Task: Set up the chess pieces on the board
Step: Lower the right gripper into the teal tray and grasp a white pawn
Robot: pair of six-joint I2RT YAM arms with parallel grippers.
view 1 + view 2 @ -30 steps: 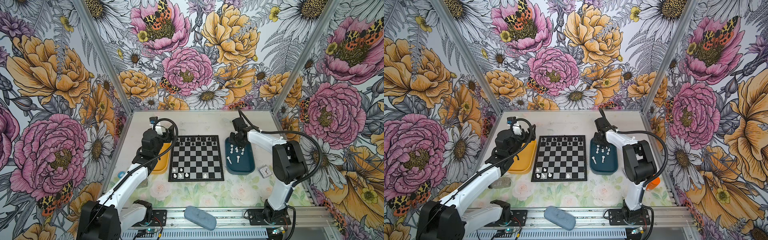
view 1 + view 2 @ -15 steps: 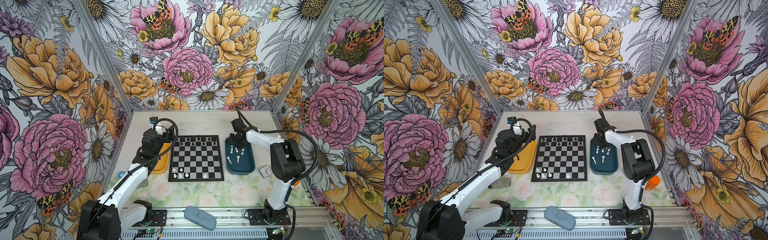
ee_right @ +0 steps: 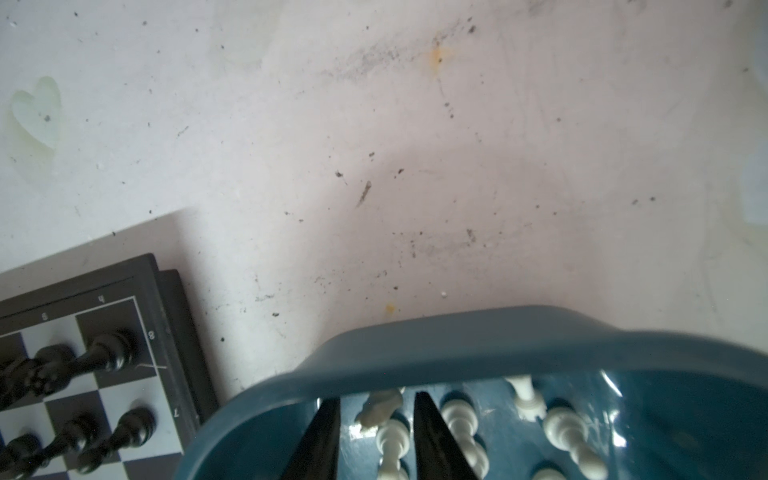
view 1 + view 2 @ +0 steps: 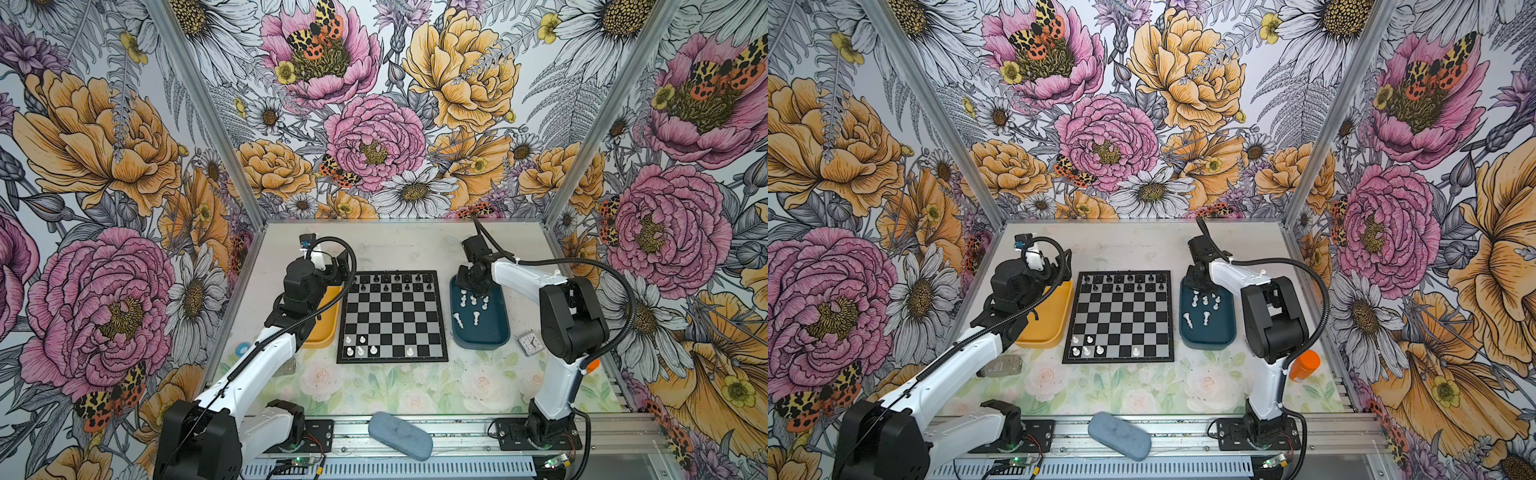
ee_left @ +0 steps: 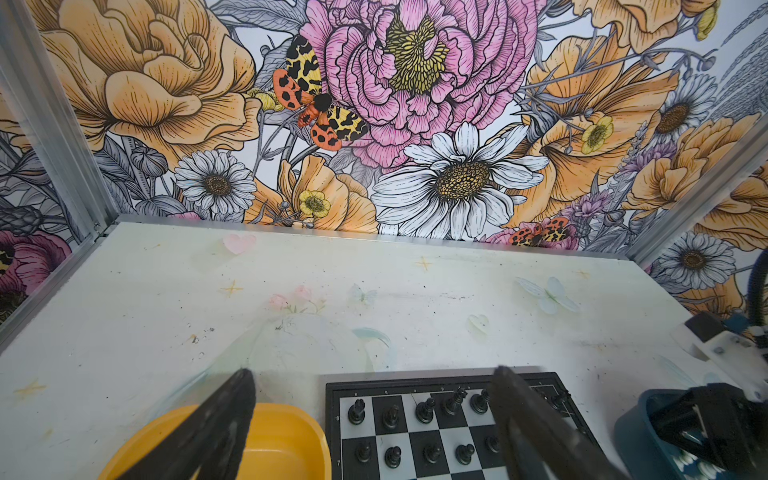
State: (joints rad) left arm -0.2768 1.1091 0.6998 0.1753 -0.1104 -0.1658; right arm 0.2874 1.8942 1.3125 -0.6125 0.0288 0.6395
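Note:
The board lies mid-table, with black chessmen on its two far rows and several white chess pieces on the near rows. More white chess pieces lie in the blue tray to its right. My right gripper is down in that tray's far end, partly open. Its fingers straddle a white piece with a gap on one side. My left gripper hangs wide open and empty over the yellow tray and the board's far left corner.
A small clock sits right of the blue tray. An orange object stands by the right arm's base, a clear box lies near the yellow tray, and a grey-blue pad rests on the front rail.
The right arm's elbow has shifted very slightly; its gripper stays in the blue tray at the same opening. The left arm has not moved.

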